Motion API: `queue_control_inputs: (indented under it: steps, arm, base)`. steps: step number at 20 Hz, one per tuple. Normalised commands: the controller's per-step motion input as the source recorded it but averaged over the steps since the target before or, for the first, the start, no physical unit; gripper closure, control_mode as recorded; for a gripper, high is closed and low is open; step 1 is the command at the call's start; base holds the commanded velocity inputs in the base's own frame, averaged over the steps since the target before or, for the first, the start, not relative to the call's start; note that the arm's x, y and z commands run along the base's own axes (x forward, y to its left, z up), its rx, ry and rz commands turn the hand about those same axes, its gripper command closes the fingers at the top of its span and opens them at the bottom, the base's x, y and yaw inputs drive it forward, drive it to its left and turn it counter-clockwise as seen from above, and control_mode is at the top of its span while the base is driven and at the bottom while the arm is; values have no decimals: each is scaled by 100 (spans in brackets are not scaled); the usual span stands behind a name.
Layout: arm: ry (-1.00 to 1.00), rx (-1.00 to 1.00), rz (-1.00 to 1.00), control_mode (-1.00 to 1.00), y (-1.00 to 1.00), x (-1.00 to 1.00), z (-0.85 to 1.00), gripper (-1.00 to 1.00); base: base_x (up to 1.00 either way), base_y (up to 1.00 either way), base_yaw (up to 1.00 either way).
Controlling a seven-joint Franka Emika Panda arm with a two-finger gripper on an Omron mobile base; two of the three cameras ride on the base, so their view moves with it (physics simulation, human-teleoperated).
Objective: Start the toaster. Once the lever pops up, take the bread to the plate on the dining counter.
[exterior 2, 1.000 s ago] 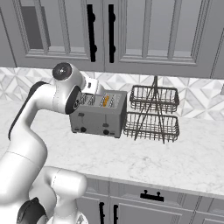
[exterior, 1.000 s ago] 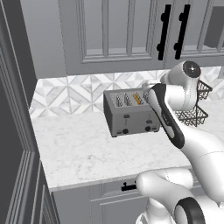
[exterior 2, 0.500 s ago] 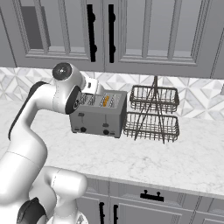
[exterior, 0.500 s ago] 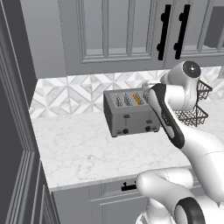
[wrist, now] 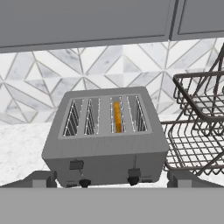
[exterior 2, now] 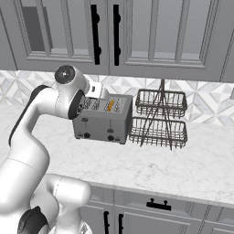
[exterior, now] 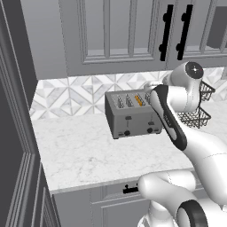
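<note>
grey metal toaster [wrist: 107,140] stands in the middle of the hand view, on the white marble counter [wrist: 17,148] with the tiled backsplash [wrist: 52,74] behind it. it has four slots on the top. the bread [wrist: 117,117] sits upright in the third slot from the left, and it shows as a thin orange-yellow strip. on the front of the toaster are two small black levers, left lever [wrist: 76,165] and right lever [wrist: 134,173], and under them two black knobs. the right lever sits a little lower in the frame than the left one.

the gripper [wrist: 107,179] is at the bottom of the hand view, just in front of the toaster. its two finger tips [wrist: 41,179] stand far apart, one at the lower left and one at the lower right, so the pincer is wide open and holds nothing.

a dark wire basket rack [exterior 2: 159,119] with two levels stands just beside the toaster, in the centre right of the right base view. in the left base view the toaster [exterior: 128,116] is in the centre, partly behind the white arm [exterior: 177,99]. grey cabinets [exterior 2: 137,36] with black handles fill the upper part.
</note>
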Motion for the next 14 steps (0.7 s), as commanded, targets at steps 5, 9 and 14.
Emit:
queue_control_inputs:
  steps: [5, 9, 14]
  arm:
    - [0, 0, 0, -100, 0, 0, 0, -100]
    - [0, 0, 0, -100, 0, 0, 0, -100]
    - [0, 0, 0, -100, 0, 0, 0, -100]
  base:
    - [0, 0, 0]
    - [0, 0, 0]
    - [0, 0, 0]
